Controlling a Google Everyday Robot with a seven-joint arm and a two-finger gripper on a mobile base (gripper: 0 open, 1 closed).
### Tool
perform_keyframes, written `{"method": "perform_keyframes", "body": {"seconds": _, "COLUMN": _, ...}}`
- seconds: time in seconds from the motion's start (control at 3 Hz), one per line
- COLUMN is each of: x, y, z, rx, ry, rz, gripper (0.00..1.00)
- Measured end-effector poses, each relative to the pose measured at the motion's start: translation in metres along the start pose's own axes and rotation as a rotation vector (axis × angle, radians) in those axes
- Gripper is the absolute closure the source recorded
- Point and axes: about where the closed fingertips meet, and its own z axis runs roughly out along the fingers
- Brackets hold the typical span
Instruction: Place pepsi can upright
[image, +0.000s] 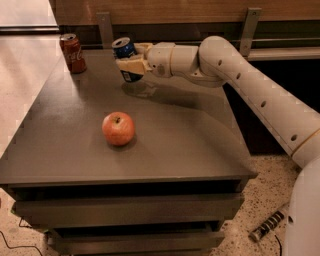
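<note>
The pepsi can (125, 54) is dark blue with a silver top. It is held nearly upright, tilted slightly left, at the far middle of the grey table (180, 145), its base at or just above the surface. My gripper (131, 62) reaches in from the right on the white arm and is shut on the pepsi can, with a tan finger across the can's front.
A red Coca-Cola can (73, 52) stands upright at the table's far left corner. A red apple (118, 128) lies near the middle of the table. A wooden wall with metal brackets runs behind. A dark cylinder (268, 226) lies on the floor at lower right.
</note>
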Motion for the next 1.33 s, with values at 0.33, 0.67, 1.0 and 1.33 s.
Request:
{"method": "perform_keyframes", "body": {"seconds": 0.33, "x": 0.009, "y": -0.001, "z": 0.000, "rx": 0.004, "ry": -0.016, "rz": 0.019, "gripper": 1.00}}
{"method": "perform_keyframes", "body": {"seconds": 0.67, "x": 0.019, "y": -0.001, "z": 0.002, "rx": 0.002, "ry": -0.014, "rz": 0.049, "gripper": 1.00}}
{"method": "perform_keyframes", "body": {"seconds": 1.0, "x": 0.027, "y": -0.001, "z": 0.006, "rx": -0.005, "ry": 0.000, "rz": 0.077, "gripper": 1.00}}
{"method": "perform_keyframes", "body": {"seconds": 1.33, "x": 0.040, "y": -0.002, "z": 0.009, "rx": -0.004, "ry": 0.015, "rz": 0.114, "gripper": 1.00}}
